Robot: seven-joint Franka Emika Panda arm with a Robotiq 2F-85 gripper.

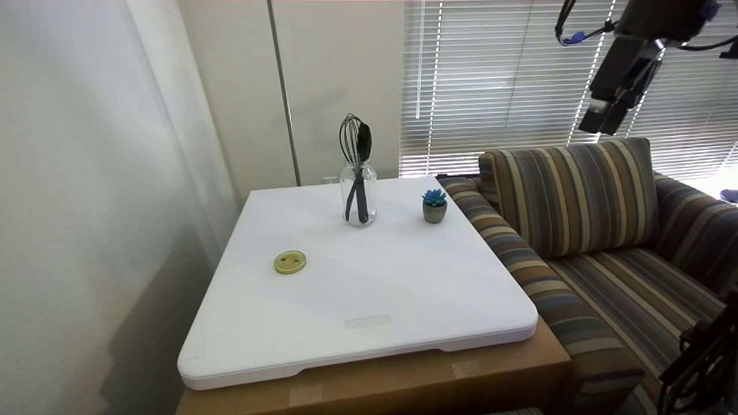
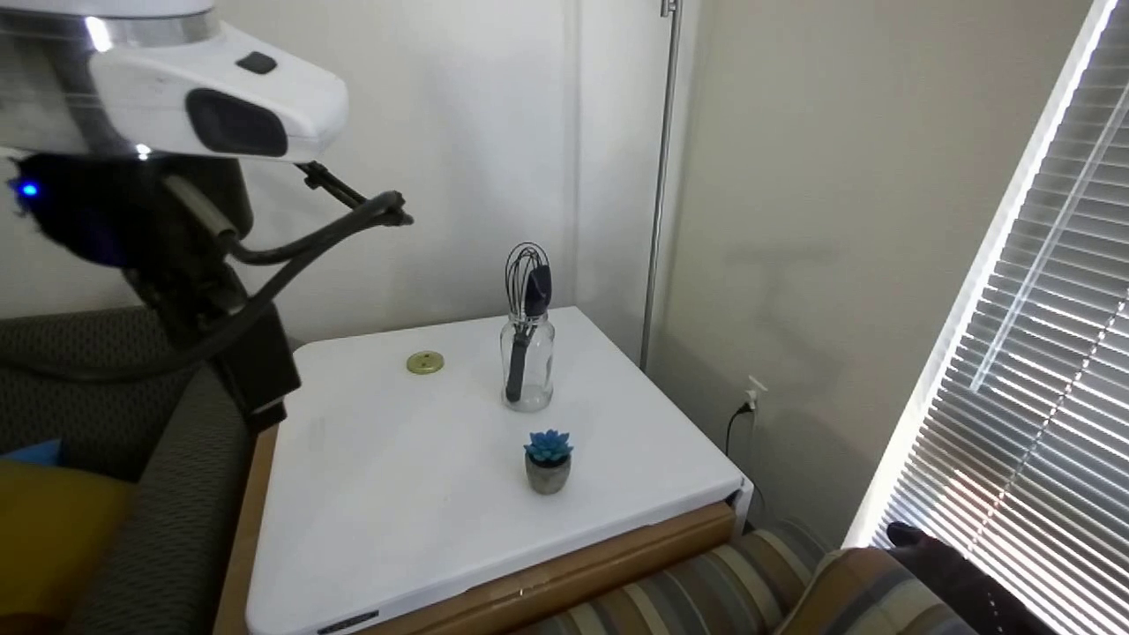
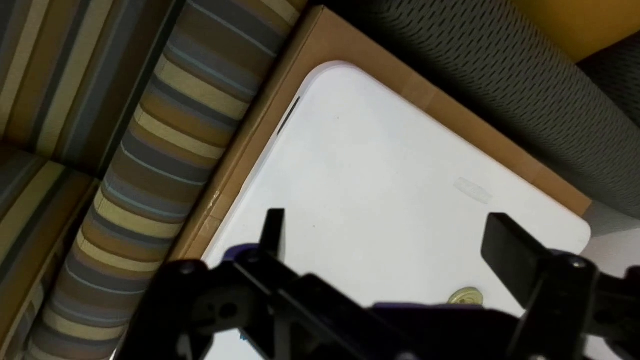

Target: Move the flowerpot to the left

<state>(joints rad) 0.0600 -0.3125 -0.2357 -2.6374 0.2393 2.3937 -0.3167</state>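
Note:
The flowerpot (image 1: 435, 212) is a small grey pot with a blue succulent top. It stands upright on the white table (image 1: 403, 288), near the edge beside the striped sofa. It also shows in an exterior view (image 2: 548, 473). In the wrist view only a sliver of blue (image 3: 243, 336) shows behind the gripper's parts. My gripper (image 3: 386, 216) is open and empty, its two fingers wide apart. In both exterior views the gripper (image 1: 599, 118) (image 2: 267, 410) hangs in the air, well above and apart from the flowerpot.
A glass jar (image 1: 369, 196) holding a dark whisk (image 1: 349, 141) and another utensil stands near the flowerpot. A flat yellow-green disc (image 1: 290, 262) lies on the table. The striped sofa (image 1: 507, 248) borders one side. A wall (image 1: 104, 173) borders another.

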